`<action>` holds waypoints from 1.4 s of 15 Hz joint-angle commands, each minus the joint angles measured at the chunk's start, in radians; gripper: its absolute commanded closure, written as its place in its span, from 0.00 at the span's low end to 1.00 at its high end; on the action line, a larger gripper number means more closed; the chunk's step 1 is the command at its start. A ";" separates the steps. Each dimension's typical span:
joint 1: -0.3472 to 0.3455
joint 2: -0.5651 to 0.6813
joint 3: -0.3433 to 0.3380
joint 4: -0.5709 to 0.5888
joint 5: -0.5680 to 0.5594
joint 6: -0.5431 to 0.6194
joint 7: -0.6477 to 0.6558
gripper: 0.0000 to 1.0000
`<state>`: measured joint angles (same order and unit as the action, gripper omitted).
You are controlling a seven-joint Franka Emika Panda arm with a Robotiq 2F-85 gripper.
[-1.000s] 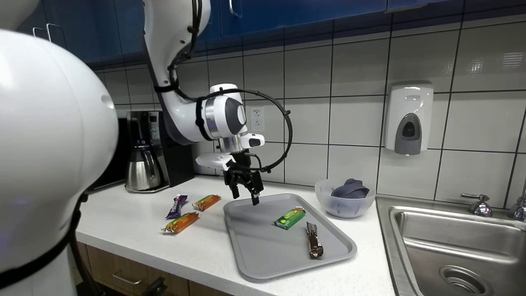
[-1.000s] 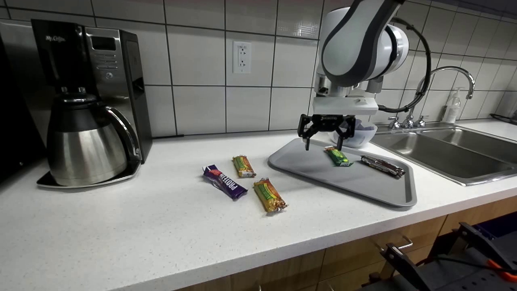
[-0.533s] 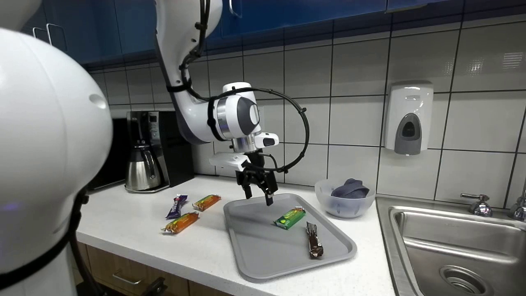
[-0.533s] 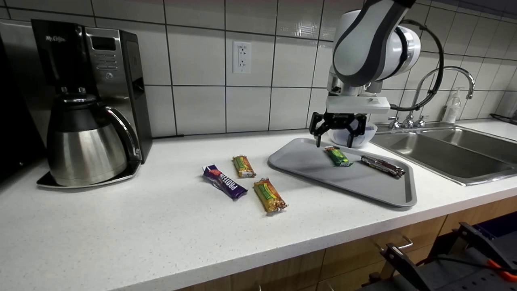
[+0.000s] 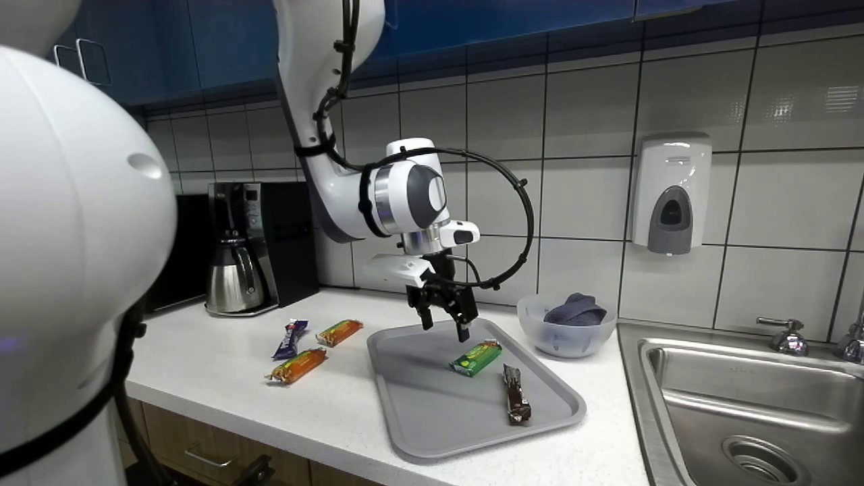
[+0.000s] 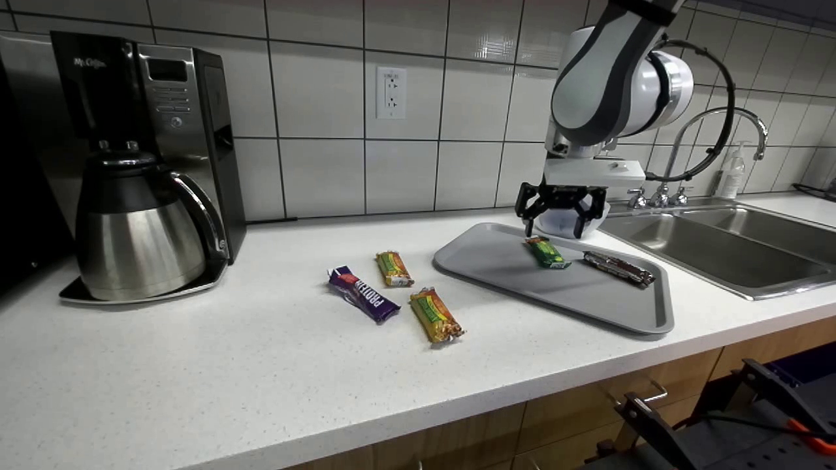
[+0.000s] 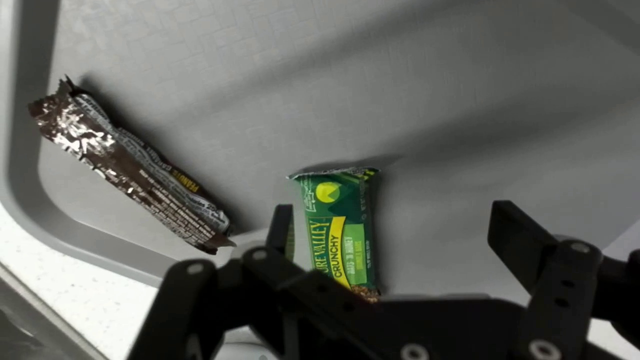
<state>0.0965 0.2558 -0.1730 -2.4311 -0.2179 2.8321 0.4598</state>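
- Black two-fingered gripper (image 6: 554, 233): released, fingers spread wide, positioned above the grey rectangular tray (image 5: 432, 405).
- Green-and-yellow wrapped granola bar (image 7: 345, 235): flat on the tray, below the gripper, apart from its fingers.
- Brown wrapped bar (image 7: 130, 170): on the tray, farther from the gripper than the granola bar.
- Translucent round bowl (image 5: 563, 339) holding a blue-grey cloth (image 5: 576, 312): on the white surface (image 6: 261, 365), beside the tray, near the gripper.
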 commanded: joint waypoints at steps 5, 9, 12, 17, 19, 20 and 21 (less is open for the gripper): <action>-0.039 0.084 0.001 0.070 0.078 0.033 -0.095 0.00; -0.052 0.132 0.004 0.110 0.122 0.040 -0.130 0.00; -0.056 0.160 0.004 0.137 0.145 0.039 -0.150 0.00; -0.065 0.198 0.002 0.171 0.163 0.037 -0.168 0.00; -0.072 0.208 0.006 0.181 0.173 0.039 -0.179 0.00; -0.074 0.213 0.006 0.186 0.176 0.041 -0.183 0.00; -0.081 0.216 0.012 0.190 0.181 0.041 -0.191 0.00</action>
<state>0.0433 0.4529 -0.1803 -2.2696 -0.0680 2.8642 0.3222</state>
